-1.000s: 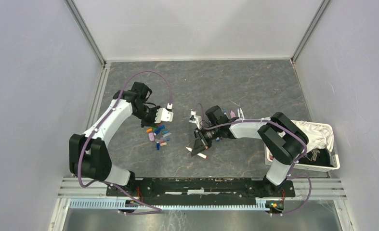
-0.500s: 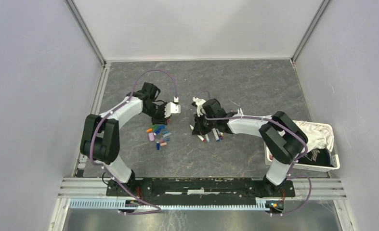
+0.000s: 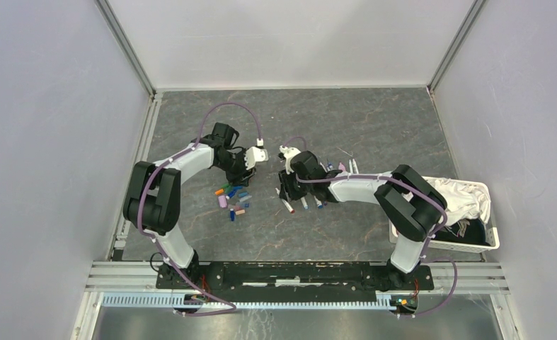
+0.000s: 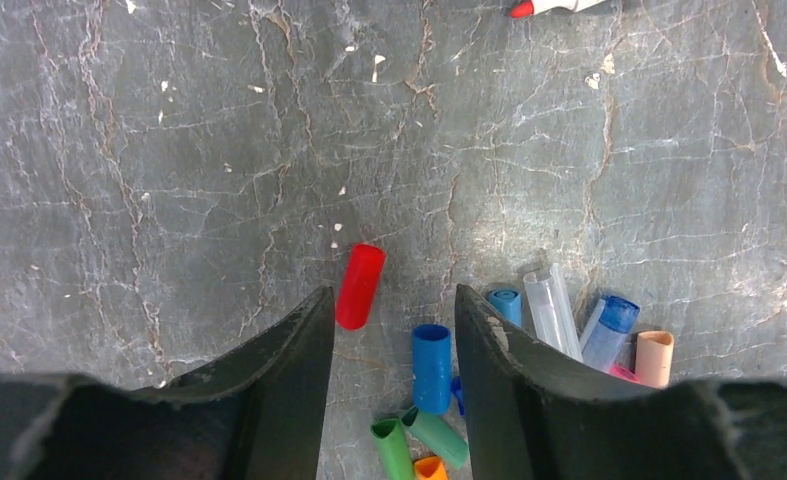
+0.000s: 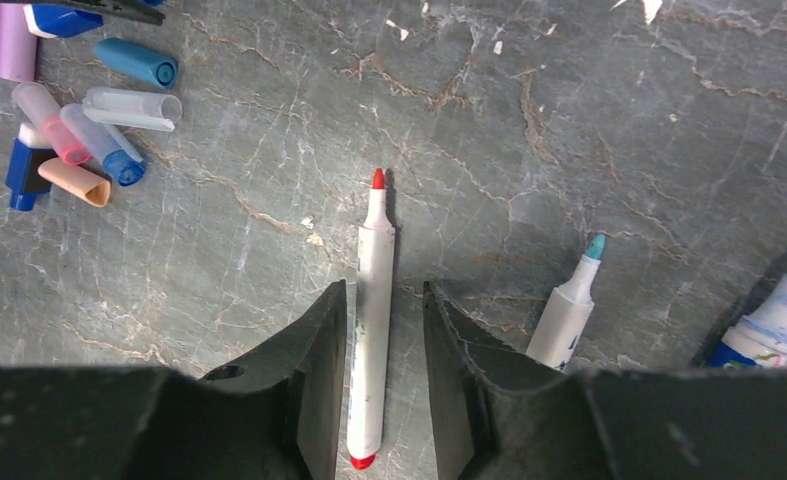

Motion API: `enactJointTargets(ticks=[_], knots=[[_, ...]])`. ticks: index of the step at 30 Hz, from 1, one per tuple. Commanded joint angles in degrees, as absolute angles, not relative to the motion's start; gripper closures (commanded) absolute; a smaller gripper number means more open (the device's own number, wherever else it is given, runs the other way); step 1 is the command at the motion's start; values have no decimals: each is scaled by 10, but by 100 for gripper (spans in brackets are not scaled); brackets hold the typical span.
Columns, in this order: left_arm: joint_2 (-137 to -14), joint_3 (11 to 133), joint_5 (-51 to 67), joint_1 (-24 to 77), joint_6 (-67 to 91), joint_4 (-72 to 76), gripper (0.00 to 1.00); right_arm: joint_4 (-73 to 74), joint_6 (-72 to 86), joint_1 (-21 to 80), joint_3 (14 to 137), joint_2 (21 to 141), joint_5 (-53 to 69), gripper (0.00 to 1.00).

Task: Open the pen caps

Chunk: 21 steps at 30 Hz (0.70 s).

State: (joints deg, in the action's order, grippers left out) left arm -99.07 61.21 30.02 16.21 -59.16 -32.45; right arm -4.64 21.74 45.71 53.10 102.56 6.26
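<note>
In the left wrist view my left gripper (image 4: 391,300) stands open just above the table. A red pen cap (image 4: 359,286) lies loose by its left fingertip and a blue cap (image 4: 431,365) lies between the fingers. Green (image 4: 439,435), clear (image 4: 552,310) and peach (image 4: 654,358) caps lie close by. From above, the cap pile (image 3: 233,200) sits just near of the left gripper (image 3: 243,174). My right gripper (image 5: 384,290) is open astride an uncapped white pen with a red tip (image 5: 372,340), which lies flat on the table. A teal-tipped pen (image 5: 569,310) lies to its right.
More uncapped pens (image 3: 311,202) lie in a row beside the right gripper (image 3: 287,188). A white basket (image 3: 466,248) holding a white cloth (image 3: 459,198) stands at the right edge of the table. Grey walls enclose the table on three sides.
Both grippers have opened. The left has let the red cap drop by the pile. The right has swung back to the pen row and let go of the red-tipped pen.
</note>
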Motion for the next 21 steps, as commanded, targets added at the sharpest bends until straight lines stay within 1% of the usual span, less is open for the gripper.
enactJointTargets(ticks=[1,3,4,5,6,7,8,9,12,14,16,18,21], knots=[[-980,625,301,164,-542,-315,45,-42,222,460,516,1001,30,60],[-965,637,309,163,-526,-324,42,-38,217,460,514,986,22,55],[-959,647,313,163,-516,-332,36,-37,213,459,513,975,17,52],[-950,658,317,162,-494,-339,32,-33,207,460,515,964,12,48],[-942,670,317,161,-476,-344,19,-27,203,459,517,955,6,44],[-934,683,315,159,-460,-351,3,-20,195,460,520,944,4,40],[-926,697,310,156,-434,-355,0,-14,186,460,522,930,-14,36],[-920,713,302,152,-407,-362,0,-6,177,460,523,917,-27,33],[-905,760,273,130,-322,-377,0,17,147,460,513,866,-71,27],[-880,771,288,99,-267,-371,0,20,131,456,496,824,-94,25],[-856,766,299,69,-230,-360,0,19,120,450,472,785,-132,20],[-832,747,281,50,-204,-339,0,15,114,442,442,748,-196,2],[-792,683,247,33,-185,-281,0,4,112,419,388,701,-306,2]])
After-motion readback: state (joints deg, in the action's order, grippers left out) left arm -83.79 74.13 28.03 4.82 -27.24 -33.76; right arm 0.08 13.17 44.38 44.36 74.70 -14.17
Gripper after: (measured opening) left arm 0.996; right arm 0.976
